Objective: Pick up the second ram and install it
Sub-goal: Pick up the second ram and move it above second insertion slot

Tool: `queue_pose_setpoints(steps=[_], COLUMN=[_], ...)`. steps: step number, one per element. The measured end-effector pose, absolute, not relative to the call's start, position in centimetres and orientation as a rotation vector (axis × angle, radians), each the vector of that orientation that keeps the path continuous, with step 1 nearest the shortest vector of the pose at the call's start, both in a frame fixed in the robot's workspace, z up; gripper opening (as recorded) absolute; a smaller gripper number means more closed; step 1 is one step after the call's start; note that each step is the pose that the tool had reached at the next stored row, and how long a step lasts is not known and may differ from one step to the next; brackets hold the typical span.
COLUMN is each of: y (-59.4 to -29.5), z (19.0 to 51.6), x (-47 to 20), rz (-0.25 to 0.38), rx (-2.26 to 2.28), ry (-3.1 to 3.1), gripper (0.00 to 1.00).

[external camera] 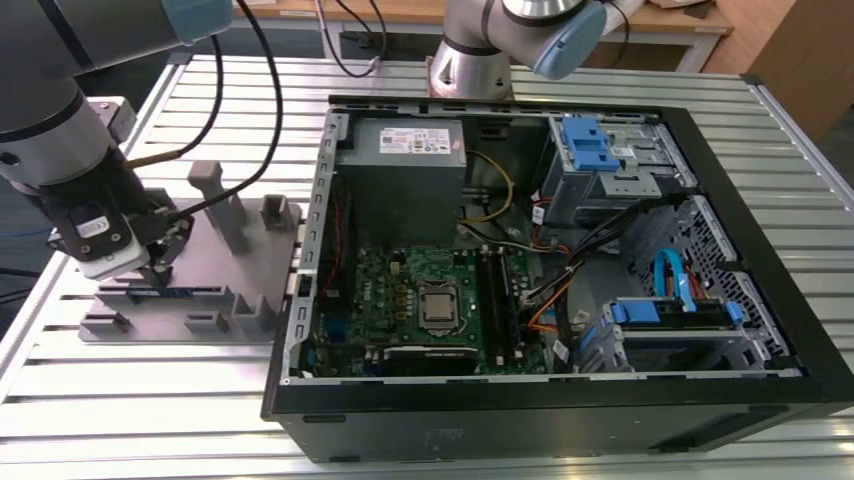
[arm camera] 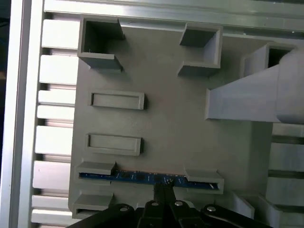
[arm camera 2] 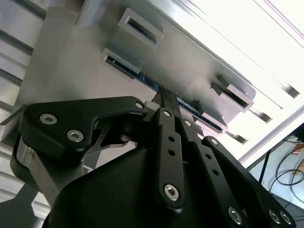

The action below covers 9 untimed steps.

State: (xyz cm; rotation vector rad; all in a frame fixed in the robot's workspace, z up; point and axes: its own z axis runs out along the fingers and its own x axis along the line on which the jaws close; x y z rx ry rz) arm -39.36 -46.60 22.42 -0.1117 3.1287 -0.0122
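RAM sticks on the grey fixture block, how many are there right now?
1. The second ram stands on edge in the holders along one side of the grey fixture block, with the gripper at its middle. Other recesses in view hold none; part of the block is hidden.

Exterior view: high, angled down over slatted table [external camera: 134, 400], open computer case [external camera: 534, 425] and grey fixture block [external camera: 220, 300]. First wrist view: close, straight down onto block. Second wrist view: closer, oblique past claw [arm camera 2: 166, 95]. Both wrist views share the ram [arm camera: 142, 177] in its slot.
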Motion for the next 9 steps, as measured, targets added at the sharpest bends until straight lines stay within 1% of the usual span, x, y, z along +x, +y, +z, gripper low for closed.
queue_pose_setpoints(steps=[9], y=[-46.6], z=[22.41], x=[-39.36], rz=[-0.011], rx=[-0.346], ry=[3.111], gripper=[0.1])
